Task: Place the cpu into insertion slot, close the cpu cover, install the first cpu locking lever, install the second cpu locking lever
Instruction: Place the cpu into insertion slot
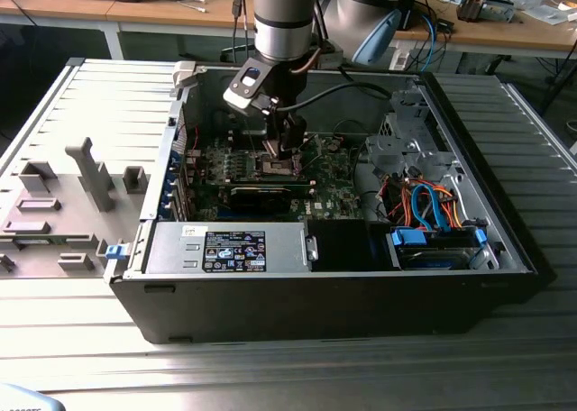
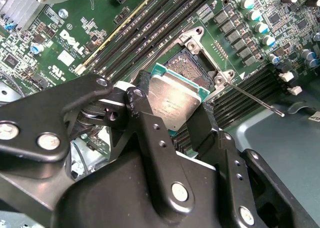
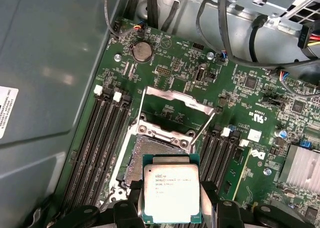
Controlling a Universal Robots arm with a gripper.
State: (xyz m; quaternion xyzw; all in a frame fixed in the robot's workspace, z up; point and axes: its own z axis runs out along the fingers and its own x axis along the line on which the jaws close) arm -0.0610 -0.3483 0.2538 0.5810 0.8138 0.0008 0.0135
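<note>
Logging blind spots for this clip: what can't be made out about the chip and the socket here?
1. Gap between the small flat square silver-grey-topped cpu and the small dark square metal-rimmed insertion slot: both wrist views, the chip overlaps the slot.
2. Slot contacts beneath the chip: first wrist view, covered by the cpu.
3. Exactly where the black gripper meets the cpu's edges: second wrist view, its own fingers cover them.
</note>
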